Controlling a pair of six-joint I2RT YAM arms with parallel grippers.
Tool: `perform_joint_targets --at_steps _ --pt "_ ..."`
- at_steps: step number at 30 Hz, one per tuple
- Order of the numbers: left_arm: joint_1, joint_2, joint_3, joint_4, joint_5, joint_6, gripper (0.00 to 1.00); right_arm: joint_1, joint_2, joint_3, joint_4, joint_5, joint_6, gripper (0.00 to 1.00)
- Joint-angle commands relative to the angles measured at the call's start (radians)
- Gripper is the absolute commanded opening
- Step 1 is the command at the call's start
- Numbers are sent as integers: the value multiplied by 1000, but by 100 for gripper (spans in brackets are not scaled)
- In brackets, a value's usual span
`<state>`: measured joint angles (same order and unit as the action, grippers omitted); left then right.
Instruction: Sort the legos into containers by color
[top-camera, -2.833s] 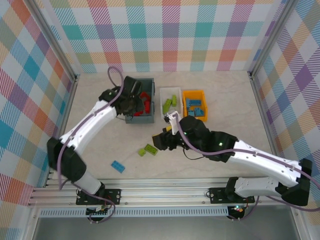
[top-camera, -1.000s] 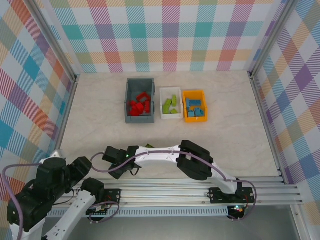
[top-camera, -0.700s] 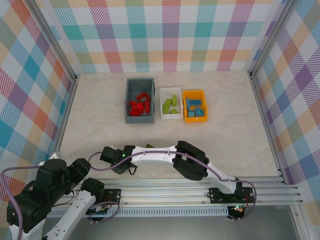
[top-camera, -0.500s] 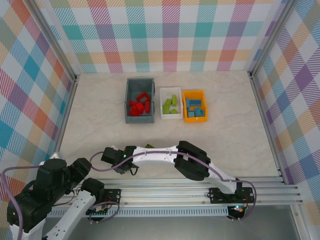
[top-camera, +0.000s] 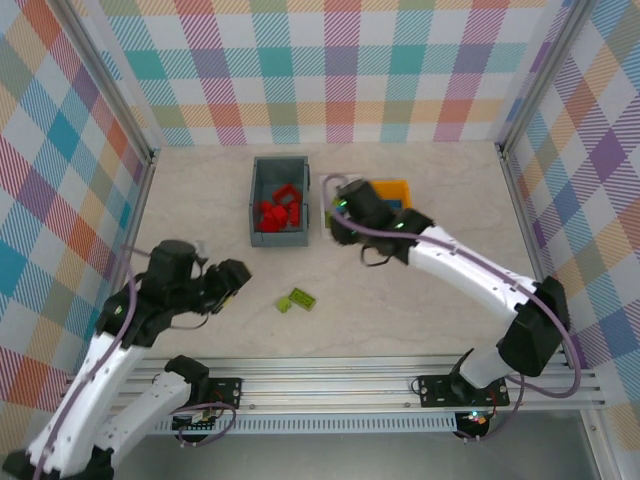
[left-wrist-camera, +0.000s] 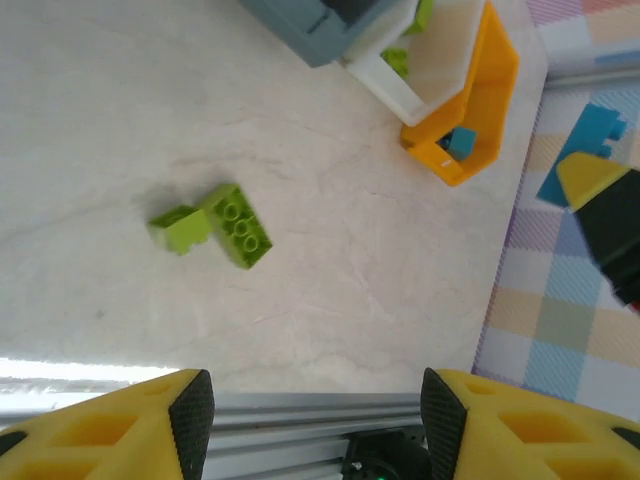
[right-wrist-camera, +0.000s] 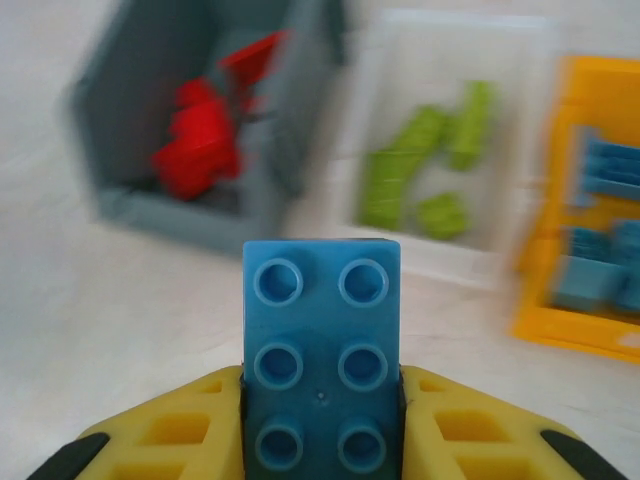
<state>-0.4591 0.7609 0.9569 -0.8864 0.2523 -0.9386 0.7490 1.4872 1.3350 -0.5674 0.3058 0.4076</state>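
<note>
Now | right hand (right-wrist-camera: 320, 425) is pinching a blue studded plastic brick (right-wrist-camera: 320, 330) | left hand (left-wrist-camera: 315, 412) is hovering spread above two lime-green plastic bricks (left-wrist-camera: 225, 225) on worktop (left-wrist-camera: 390, 260)

A robot lab booth: plaid walls (top-camera: 340, 70), aluminium frame (top-camera: 330, 372), marble-look tabletop (top-camera: 400, 320).

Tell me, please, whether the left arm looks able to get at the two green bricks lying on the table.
Probably yes: the left end effector is open and empty, and the green bricks lie on bare table ahead of it, with nothing between.
</note>
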Motion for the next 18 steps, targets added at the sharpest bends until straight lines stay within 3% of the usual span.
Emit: perform_joint_targets --at_steps 1,6,12,18 --pt "-137 170 99 221 -67 40 59 -128 38 -25 -33 -100 4 30" --pt "-322 458 266 287 -238 95 60 -305 215 114 -90 -130 13 30" --pt "-402 673 375 337 -303 126 60 -398 456 330 -182 -114 19 34" --pt "-442 770 420 326 -337 144 60 -421 607 479 -241 -114 -3 40"
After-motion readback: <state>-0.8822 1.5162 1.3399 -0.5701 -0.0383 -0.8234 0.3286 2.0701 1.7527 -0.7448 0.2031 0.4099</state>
